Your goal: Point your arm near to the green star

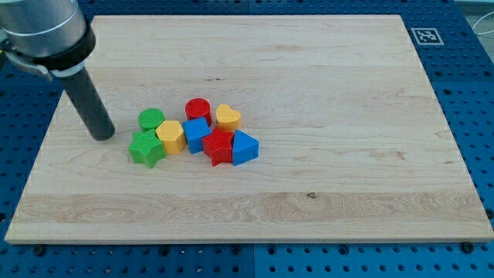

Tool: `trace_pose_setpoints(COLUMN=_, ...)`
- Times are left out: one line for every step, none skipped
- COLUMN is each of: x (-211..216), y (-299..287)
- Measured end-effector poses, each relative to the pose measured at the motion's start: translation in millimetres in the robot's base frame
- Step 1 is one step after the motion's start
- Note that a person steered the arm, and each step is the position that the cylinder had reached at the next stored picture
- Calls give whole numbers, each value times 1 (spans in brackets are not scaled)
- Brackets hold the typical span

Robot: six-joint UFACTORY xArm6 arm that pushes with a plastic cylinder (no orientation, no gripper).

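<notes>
The green star (146, 148) lies on the wooden board (309, 193) at the left end of a cluster of blocks. My tip (103, 136) rests on the board just left of the star, a small gap apart, slightly higher in the view. The dark rod rises from the tip up and left to the arm at the view's top left corner.
Packed to the star's right are a green cylinder (151, 119), a yellow block (170, 136), a red cylinder (198, 110), a yellow heart (228, 116), a blue block (196, 133), a red star (218, 146) and a blue block (245, 147). A marker tag (425, 35) sits at the top right.
</notes>
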State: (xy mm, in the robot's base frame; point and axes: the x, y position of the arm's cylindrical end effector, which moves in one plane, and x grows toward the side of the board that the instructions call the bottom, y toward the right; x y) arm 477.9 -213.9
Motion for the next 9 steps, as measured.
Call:
trace_pose_setpoints(x=16, y=1)
trace_pose_setpoints(x=33, y=10)
trace_pose_setpoints(x=52, y=21)
trace_pose_setpoints(x=71, y=28)
trace_pose_setpoints(x=64, y=7)
trace_pose_setpoints(x=39, y=1)
trace_pose_setpoints(x=20, y=15)
trace_pose_setpoints(x=21, y=34)
trace_pose_setpoints(x=38, y=51)
